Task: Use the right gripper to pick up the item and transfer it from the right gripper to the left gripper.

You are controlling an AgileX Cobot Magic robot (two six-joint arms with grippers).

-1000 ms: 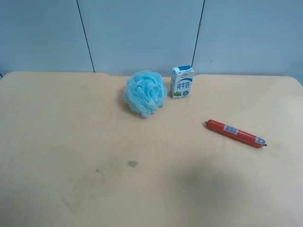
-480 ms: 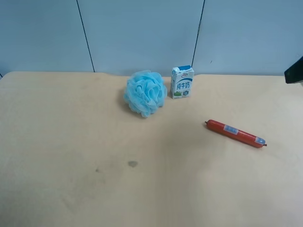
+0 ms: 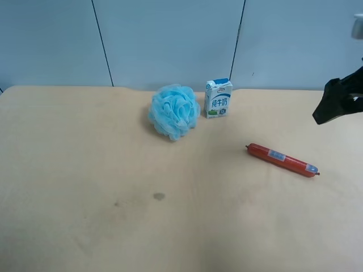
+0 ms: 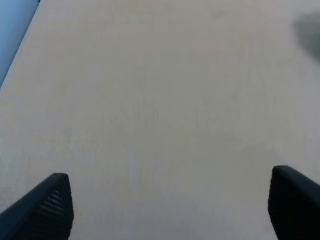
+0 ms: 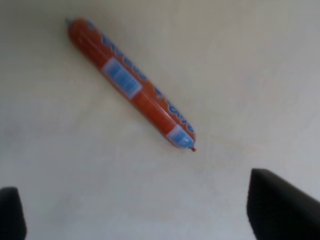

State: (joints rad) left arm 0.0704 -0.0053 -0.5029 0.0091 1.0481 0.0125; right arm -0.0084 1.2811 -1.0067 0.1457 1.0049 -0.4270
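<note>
Both my claws stand wide open and empty: the left gripper [image 4: 170, 205] over bare table [image 3: 85, 170], the right gripper [image 5: 145, 212] above the sausage [image 5: 131, 85] and apart from it. One sausage lies flat on the table, right of centre in the exterior view, slanting. Its blue-white labels carry blue writing too blurred for me to read. Farther back, upper centre, one blue sponge [image 3: 174, 111] sits just beside one upright milk carton [image 3: 218, 98] printed with blue Chinese characters.
</note>
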